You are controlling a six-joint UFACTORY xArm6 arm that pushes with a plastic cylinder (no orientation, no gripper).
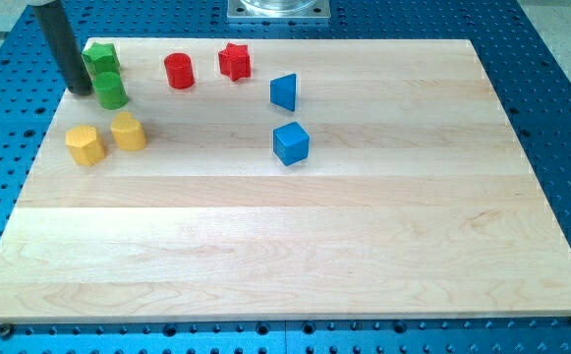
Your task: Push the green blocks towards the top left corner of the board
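Observation:
Two green blocks sit near the board's top left corner: a green star-like block point(100, 57) and, touching it just below, a green cylinder point(111, 90). My tip point(81, 91) rests on the board just left of the green cylinder, close to it, below and left of the green star-like block. The dark rod rises from there to the view's top left.
Two yellow blocks point(85, 145) point(128, 131) lie below the green ones. A red cylinder point(179, 71) and a red star point(234, 61) sit along the top. A blue triangular block point(284, 91) and a blue cube point(291, 143) lie mid-board. The wooden board point(364, 256) rests on a blue perforated table.

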